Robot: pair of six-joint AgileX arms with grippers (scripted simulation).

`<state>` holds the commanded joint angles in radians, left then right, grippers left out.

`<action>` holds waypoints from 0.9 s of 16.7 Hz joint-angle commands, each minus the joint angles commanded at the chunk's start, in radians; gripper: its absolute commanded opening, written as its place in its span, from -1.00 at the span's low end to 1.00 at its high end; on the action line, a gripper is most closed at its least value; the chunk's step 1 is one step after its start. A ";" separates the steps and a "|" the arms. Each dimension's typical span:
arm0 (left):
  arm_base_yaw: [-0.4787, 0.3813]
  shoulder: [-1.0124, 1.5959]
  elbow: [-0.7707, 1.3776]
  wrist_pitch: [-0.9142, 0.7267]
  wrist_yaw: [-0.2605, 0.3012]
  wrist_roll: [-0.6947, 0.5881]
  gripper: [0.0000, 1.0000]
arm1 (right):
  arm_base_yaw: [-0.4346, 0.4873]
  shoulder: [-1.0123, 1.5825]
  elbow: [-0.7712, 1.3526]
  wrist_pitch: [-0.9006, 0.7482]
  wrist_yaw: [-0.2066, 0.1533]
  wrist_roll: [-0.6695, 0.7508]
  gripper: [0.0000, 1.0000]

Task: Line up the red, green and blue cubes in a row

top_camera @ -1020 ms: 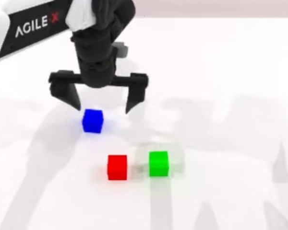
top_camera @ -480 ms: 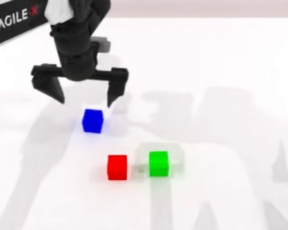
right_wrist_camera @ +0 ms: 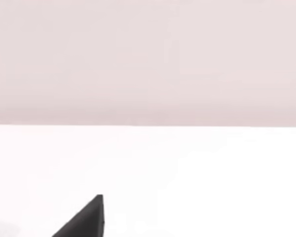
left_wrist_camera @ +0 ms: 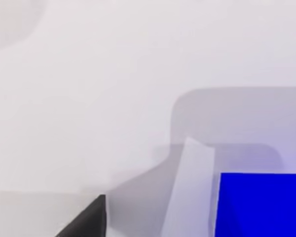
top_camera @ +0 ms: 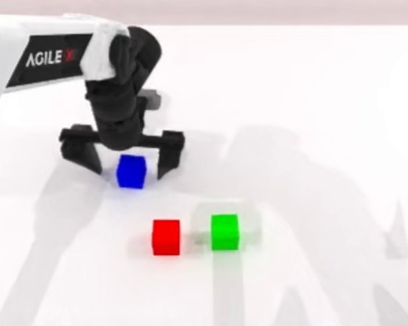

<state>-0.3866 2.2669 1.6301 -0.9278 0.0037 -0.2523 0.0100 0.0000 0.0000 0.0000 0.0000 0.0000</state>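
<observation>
The left end effector (top_camera: 128,161) is hanging low over the counter (top_camera: 313,136) with its fingers spread wide, one on either side of the blue cube (top_camera: 131,171). The cube is sitting between the fingertips, a little nearer the right finger (top_camera: 168,155) than the left one (top_camera: 83,151), and neither finger is touching it. In the left wrist view the blue cube (left_wrist_camera: 259,205) is filling one corner of the frame, with a dark fingertip (left_wrist_camera: 86,219) showing apart from it.

The red cube (top_camera: 166,237) is resting on the counter nearer the camera than the end effector and slightly to its right. The green cube (top_camera: 224,231) is sitting just beside the red one, farther to the right, with a narrow gap between them; the two are forming a short row.

The right end effector is showing only as a dark fingertip (right_wrist_camera: 84,221) in the right wrist view, so whether it is open or closed cannot be told.
</observation>
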 joint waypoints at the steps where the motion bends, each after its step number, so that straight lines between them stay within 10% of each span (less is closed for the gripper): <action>1: 0.000 0.009 -0.014 0.019 0.000 0.000 1.00 | 0.000 0.000 0.000 0.000 0.000 0.000 1.00; 5: 0.000 0.013 -0.021 0.027 0.000 0.000 1.00 | 0.000 0.000 0.000 0.000 0.000 0.000 1.00; 15: 0.000 0.013 -0.021 0.027 0.000 0.000 -0.51 | 0.000 0.000 0.000 0.000 0.000 0.000 1.00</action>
<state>-0.3863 2.2794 1.6091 -0.9004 0.0038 -0.2518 0.0100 0.0000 0.0000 0.0000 0.0000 0.0000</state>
